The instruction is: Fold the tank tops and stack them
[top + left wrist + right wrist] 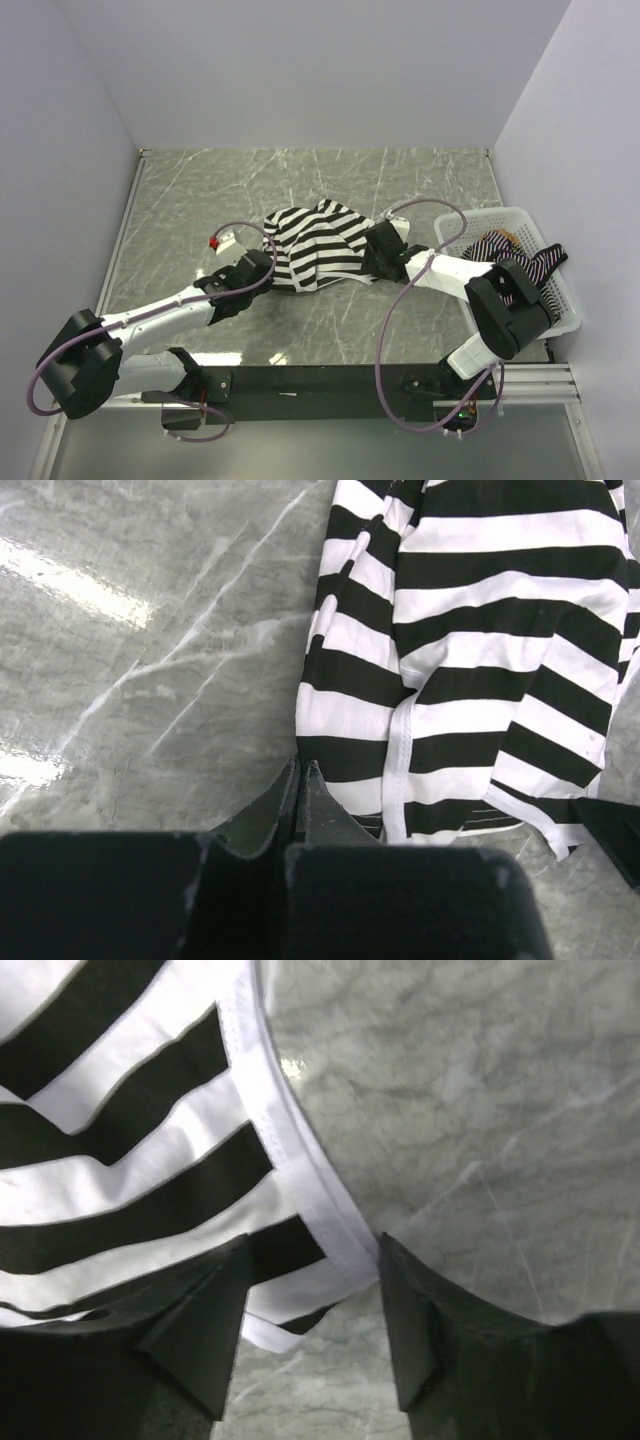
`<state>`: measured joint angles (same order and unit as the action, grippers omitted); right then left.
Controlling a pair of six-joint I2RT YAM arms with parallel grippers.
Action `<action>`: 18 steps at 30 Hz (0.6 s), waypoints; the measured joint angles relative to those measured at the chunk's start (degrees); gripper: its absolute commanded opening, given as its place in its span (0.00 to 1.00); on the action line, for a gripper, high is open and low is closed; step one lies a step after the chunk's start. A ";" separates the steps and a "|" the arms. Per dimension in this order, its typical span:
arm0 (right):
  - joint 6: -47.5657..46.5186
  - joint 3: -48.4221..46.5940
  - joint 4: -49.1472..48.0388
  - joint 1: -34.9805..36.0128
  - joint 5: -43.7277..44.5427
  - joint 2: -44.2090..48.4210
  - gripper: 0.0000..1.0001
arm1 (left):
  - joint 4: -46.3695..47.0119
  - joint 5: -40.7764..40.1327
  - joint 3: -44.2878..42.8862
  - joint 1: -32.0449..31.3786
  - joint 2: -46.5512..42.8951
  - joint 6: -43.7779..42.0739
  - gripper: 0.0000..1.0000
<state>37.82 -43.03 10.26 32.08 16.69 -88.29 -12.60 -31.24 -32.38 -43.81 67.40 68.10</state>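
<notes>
Left claw [299, 772] pressed together at top's [480, 630] edge, right claw [310, 1250] spread astride hem [300, 1150]; could slip off, bunching cloth.

One bold-striped tank top [318, 245] lies left of the lone white basket [478, 213]; one thin-striped tank top [535, 268] shows inside it.
</notes>
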 measured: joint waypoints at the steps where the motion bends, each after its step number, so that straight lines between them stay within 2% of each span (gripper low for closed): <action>1: 0.24 0.50 -0.02 0.17 0.00 0.24 0.58 | 0.00 0.15 0.00 0.00 0.00 -0.04 0.00; 11: 2.71 5.99 0.02 2.82 0.44 5.81 0.56 | 1.20 1.55 1.46 0.13 0.07 -0.07 0.00; 12: 2.91 5.99 -0.09 3.15 0.46 5.77 0.52 | 1.20 1.68 1.57 0.13 0.13 -0.04 0.00; 13: 3.06 5.99 -0.15 3.48 0.48 5.66 0.37 | 1.27 1.73 1.62 0.13 0.17 -0.04 0.00; 15: 3.21 5.86 -0.17 3.78 0.76 5.20 0.18 | 1.64 1.97 1.64 0.13 0.31 -0.02 0.00; 16: 3.43 5.68 -0.13 3.87 0.98 4.87 0.00 | 1.86 2.03 1.66 0.13 0.31 0.00 0.00; 18: 3.56 4.98 0.31 3.96 1.11 4.26 0.00 | 2.27 2.05 1.86 0.13 0.31 0.00 0.00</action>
<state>41.39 -38.04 10.57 36.03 17.80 -84.03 -10.33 -29.19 -30.52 -43.68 67.70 68.10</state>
